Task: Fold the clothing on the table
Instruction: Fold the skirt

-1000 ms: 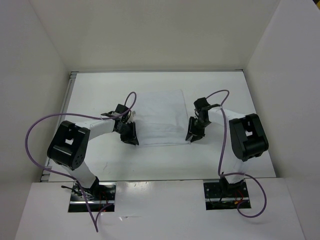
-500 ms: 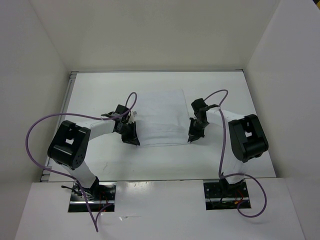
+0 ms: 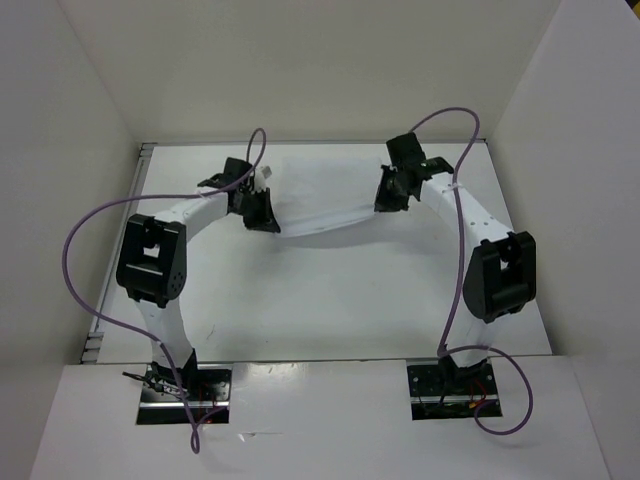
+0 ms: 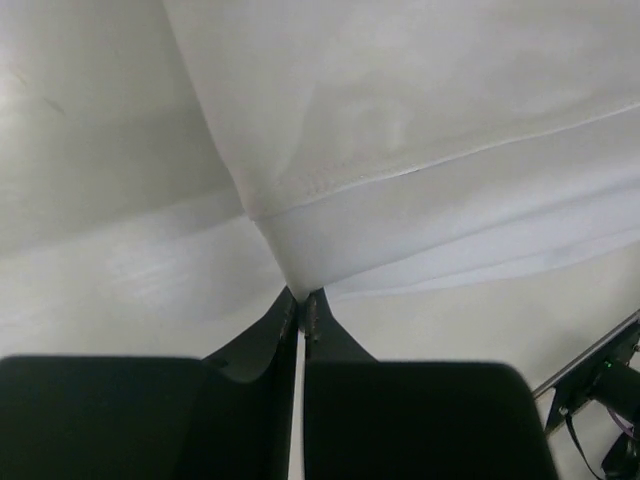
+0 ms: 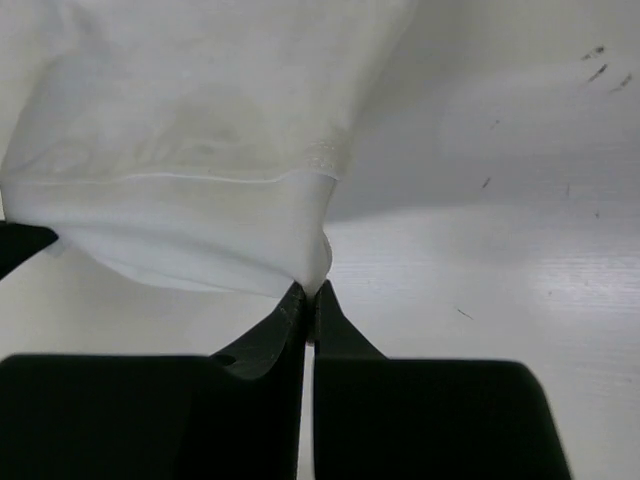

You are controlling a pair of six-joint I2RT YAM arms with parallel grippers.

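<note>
the clothing [image 3: 325, 208] is up toward the 12 o'clock end of the table [image 3: 330, 310], near the back wall [image 3: 320, 70]. it is stretched into a band whose long axis runs from 9 o'clock to 3 o'clock. its middle sags toward 6 o'clock between two raised ends. how much of it rests on the table is hard to tell, since white cloth on white table hides the far edge.

the left gripper [image 3: 262, 215] sits at the 9 o'clock end. in the left wrist view its fingers [image 4: 255, 340] are pinched tight together on a hemmed corner of the cloth, which fans away from them. the right gripper [image 3: 388, 197] sits at the 3 o'clock end, clamped the same way on the opposite corner, with the cloth bunched just above its tips in the right wrist view.

neither arm is nearer than the other, as each is in contact at its own end, with the cloth spanning the gap between them. the fold looks to be in mid-carry. the coming move likely turns on keeping both ends level along that 9-to-3 line while laying the held edge down. if one side leads, the band would probably skew and the fold would land crooked.
</note>
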